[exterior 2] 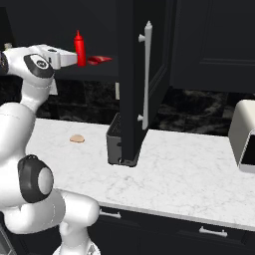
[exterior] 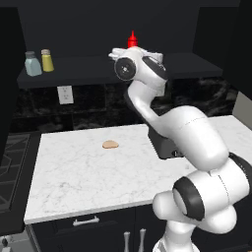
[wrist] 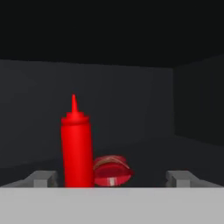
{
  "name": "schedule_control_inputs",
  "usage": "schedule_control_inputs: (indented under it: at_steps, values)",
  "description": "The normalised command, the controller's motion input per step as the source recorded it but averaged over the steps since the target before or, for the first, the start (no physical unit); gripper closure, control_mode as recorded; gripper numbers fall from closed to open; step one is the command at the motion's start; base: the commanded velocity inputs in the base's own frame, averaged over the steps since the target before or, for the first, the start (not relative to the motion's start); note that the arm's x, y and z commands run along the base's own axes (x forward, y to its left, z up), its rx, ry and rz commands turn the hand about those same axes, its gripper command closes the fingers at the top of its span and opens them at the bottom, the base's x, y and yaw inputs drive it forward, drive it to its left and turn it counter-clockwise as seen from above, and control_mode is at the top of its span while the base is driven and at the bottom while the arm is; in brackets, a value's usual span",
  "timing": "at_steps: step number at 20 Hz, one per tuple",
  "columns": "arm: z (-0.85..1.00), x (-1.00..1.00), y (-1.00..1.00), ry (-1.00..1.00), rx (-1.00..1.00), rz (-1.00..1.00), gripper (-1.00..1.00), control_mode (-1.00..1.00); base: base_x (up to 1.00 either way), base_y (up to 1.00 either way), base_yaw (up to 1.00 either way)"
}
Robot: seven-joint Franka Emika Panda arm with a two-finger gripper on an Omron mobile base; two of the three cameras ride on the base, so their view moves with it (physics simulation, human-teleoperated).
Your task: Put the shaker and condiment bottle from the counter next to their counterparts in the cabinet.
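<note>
Lower body of the condiment bottle [exterior: 132, 40] behind the arm's wrist; toaster [exterior 2: 245, 139] cut at the right edge.

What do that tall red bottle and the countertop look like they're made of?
The red bottle looks like smooth plastic: uniform bright color, soft sheen, molded pointed nozzle. The countertop looks like polished white marble, or an imitation, judging by its faint grey veins.

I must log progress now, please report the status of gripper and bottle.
Gripper open, holding nothing. Condiment bottle upright on cabinet shelf, beside low red object. Shaker beside blue-grey shaker. Nothing blocking.
</note>
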Motion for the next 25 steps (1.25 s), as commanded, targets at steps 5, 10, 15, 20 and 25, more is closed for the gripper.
schedule_control_inputs:
  at_steps: [5,10,15,20,25]
  values:
    - [0.00,-1.00,-0.18,-0.23,0.02,0.00,-1.00,-1.00,0.00,0.00,0.00]
    - [0.06,-1.00,-0.54,-0.20,0.01,0.04,-1.00,-1.00,0.00,0.00,0.00]
    - [0.10,-1.00,-0.80,-0.12,0.00,0.11,-1.00,-1.00,0.00,0.00,0.00]
    - [0.01,-1.00,-0.74,-0.05,-0.02,0.24,-1.00,-1.00,0.00,0.00,0.00]
    - [0.00,-1.00,-0.59,-0.09,-0.09,0.38,-1.00,-1.00,0.00,0.00,0.00]
